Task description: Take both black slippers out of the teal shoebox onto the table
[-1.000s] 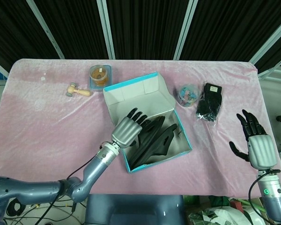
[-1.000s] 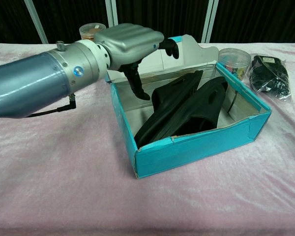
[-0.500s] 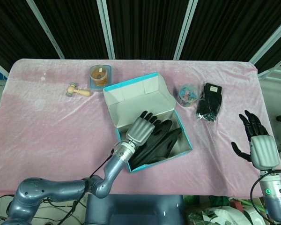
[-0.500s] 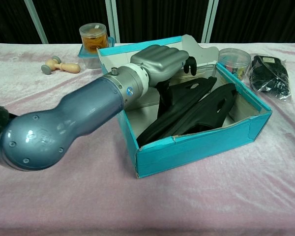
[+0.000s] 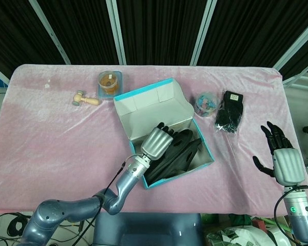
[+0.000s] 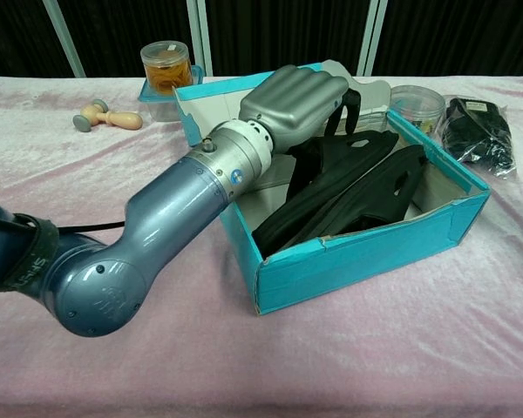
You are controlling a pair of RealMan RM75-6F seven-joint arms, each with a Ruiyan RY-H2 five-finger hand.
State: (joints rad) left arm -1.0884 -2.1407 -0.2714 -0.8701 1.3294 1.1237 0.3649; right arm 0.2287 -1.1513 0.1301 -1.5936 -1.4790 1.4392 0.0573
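On the far left of the table (image 5: 51, 133) I see a small wooden mallet (image 5: 85, 99) and, near it, a jar (image 5: 109, 82) on a blue lid, both well apart from my work. That pink stretch on the left is open room, so I judge it the natural place to set things down.

My left hand (image 5: 157, 141) is over the teal shoebox (image 6: 366, 257), fingers curled down onto the black slippers (image 6: 357, 187). In the chest view the fingers reach in behind the nearer slipper, but I cannot tell whether they grip it or only rest on it. Both slippers lie inside the box, side by side, leaning across it toward the far right corner. The lid stands open at the back, which leaves the top free for lifting out. The near wall is low and a little torn at its upper edge; I think a slipper could catch there if dragged instead of raised.

Right of the box sit a round clear tub (image 5: 206, 102) and a bag of black gloves (image 5: 229, 118), close enough to crowd that side.

My right hand (image 5: 281, 156) hangs at the table's right edge, fingers spread, holding nothing.
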